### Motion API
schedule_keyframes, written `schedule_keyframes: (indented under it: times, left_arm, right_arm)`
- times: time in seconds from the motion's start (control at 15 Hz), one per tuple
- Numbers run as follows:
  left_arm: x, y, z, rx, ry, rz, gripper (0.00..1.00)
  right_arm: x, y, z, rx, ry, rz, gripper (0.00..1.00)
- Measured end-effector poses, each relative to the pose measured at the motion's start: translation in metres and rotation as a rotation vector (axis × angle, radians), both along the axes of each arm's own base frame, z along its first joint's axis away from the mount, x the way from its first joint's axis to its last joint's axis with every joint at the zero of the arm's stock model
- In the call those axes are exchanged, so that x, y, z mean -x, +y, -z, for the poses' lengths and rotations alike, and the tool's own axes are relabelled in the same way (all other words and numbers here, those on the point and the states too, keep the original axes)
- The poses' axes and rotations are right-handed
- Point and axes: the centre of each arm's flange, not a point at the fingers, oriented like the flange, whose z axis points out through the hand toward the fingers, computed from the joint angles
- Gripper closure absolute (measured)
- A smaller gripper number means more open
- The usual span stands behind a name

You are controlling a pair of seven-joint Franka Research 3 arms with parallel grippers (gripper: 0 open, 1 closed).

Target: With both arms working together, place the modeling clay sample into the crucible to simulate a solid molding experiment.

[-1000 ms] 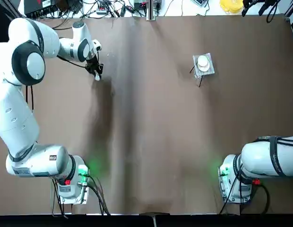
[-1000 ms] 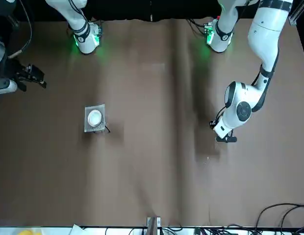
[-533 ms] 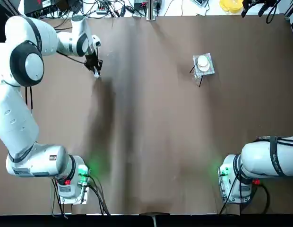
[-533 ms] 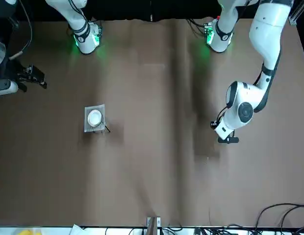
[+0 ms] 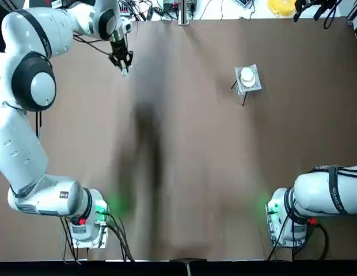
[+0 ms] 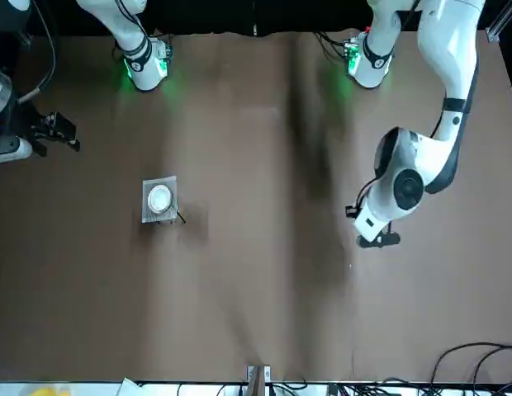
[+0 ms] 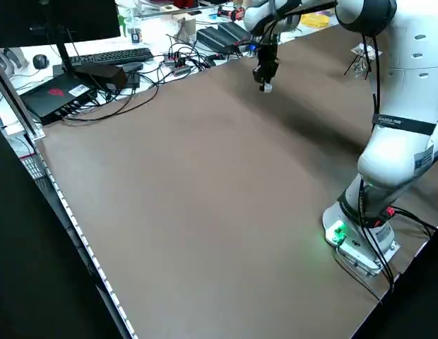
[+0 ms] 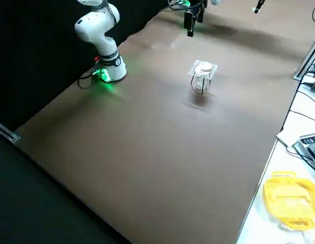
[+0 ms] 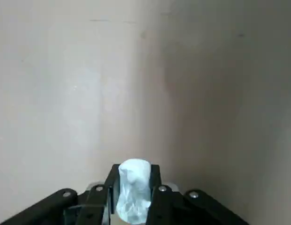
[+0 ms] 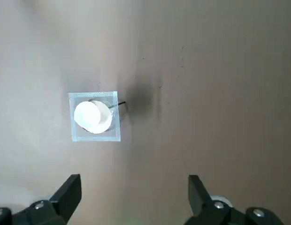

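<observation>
Raised higher since earlier, the left gripper [image 5: 122, 64] pinches the modeling clay sample [image 9: 134, 191] above the table [image 5: 184, 172]; the right gripper [image 10: 134, 199] hangs wide open; the crucible [image 5: 247, 77] sits on the mesh plate [image 10: 95, 136].

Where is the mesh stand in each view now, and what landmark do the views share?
Top: upper right, the mesh stand.
Front: left of centre.
Left side: upper right, partly behind cables.
Right side: upper centre-right.
Left wrist: not in it; the left gripper holds the modeling clay sample.
Right wrist: left of centre, beyond the open right gripper.
Shared landmark: the brown tabletop.
</observation>
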Motion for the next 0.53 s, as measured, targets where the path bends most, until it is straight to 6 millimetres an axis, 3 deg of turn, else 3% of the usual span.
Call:
schedule_keyframes:
  times: [0.27, 0.4, 0.53]
  left_arm:
    - [0.001, -0.049, -0.041, 0.08, 0.024, -0.082, 0.7]
    - [0.006, -0.075, -0.062, 0.123, 0.047, -0.126, 0.7]
    - [0.018, -0.107, -0.075, 0.152, 0.06, -0.144, 0.7]
  right_arm:
    - [0.0, 0.035, 0.016, 0.0, 0.044, -0.074, 0.0]
    - [-0.005, 0.05, 0.039, 0.001, 0.086, -0.101, 0.0]
    - [-0.016, 0.066, 0.075, -0.001, 0.15, -0.128, 0.0]
